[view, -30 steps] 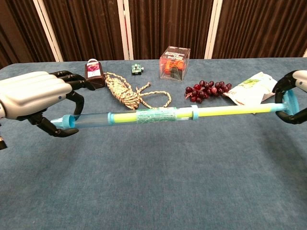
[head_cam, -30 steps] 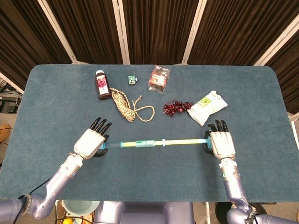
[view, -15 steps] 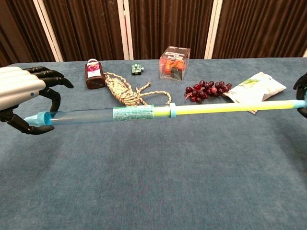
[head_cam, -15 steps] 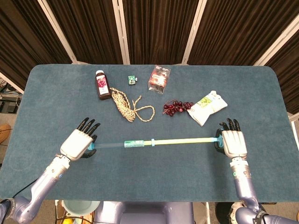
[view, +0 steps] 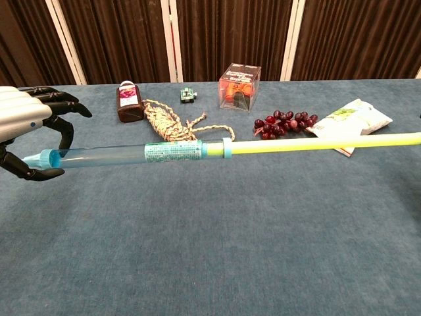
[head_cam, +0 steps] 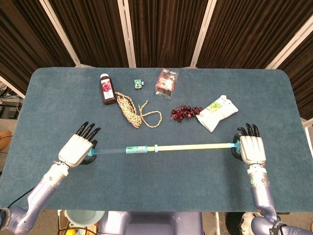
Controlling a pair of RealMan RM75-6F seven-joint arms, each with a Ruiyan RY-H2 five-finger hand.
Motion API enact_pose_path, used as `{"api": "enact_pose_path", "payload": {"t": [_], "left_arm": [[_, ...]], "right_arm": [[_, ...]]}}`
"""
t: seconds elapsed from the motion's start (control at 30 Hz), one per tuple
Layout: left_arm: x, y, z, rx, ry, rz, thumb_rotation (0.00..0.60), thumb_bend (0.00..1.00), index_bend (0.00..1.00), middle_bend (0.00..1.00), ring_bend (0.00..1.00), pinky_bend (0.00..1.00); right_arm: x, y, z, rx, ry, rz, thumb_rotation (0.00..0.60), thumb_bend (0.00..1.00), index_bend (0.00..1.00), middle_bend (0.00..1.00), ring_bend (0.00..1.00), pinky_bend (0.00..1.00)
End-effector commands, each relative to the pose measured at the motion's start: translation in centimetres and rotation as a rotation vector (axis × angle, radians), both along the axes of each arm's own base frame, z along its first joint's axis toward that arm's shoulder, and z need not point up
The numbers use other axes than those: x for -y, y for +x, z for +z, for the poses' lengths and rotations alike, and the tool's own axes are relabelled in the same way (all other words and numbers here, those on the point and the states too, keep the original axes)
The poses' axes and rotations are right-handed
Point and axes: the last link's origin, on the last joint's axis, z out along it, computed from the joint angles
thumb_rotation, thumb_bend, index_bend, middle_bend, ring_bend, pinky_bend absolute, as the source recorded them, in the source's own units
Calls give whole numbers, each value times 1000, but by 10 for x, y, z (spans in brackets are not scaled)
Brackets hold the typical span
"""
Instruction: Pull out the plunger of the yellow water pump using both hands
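The water pump is held level above the table between both hands. Its clear blue barrel (head_cam: pixel 124 150) (view: pixel 118 155) with a printed label lies on the left. The yellow plunger rod (head_cam: pixel 195 146) (view: pixel 316 143) runs out of the barrel's collar far to the right. My left hand (head_cam: pixel 76 149) (view: pixel 26 125) grips the barrel's capped end. My right hand (head_cam: pixel 250 148) grips the plunger's blue handle at the rod's far end; the chest view cuts this hand off.
At the back of the table lie a dark red bottle (head_cam: pixel 106 89), a coiled rope (head_cam: pixel 132 111), a small green object (head_cam: pixel 139 83), a clear box (head_cam: pixel 166 83), red grapes (head_cam: pixel 185 112) and a white snack bag (head_cam: pixel 217 112).
Both hands have moved apart, left hand leftward and right hand rightward. The yellow rod has slid much further out of the barrel.
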Motion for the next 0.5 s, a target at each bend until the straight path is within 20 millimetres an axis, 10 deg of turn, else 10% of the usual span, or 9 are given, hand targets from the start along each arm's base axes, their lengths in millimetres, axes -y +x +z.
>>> {"api": "enact_pose_path", "payload": {"t": [0.03, 0.5], "left_arm": [[1, -1, 0, -3, 0, 1, 600, 427, 558, 92, 0, 20], [5, -5, -2, -2, -6, 12, 600, 427, 552, 90, 0, 20]], "right_arm": [[1, -2, 2, -1, -4, -5, 600, 490, 720, 239, 56, 55], [5, -4, 9, 2, -15, -16, 600, 490, 720, 240, 56, 54]]}}
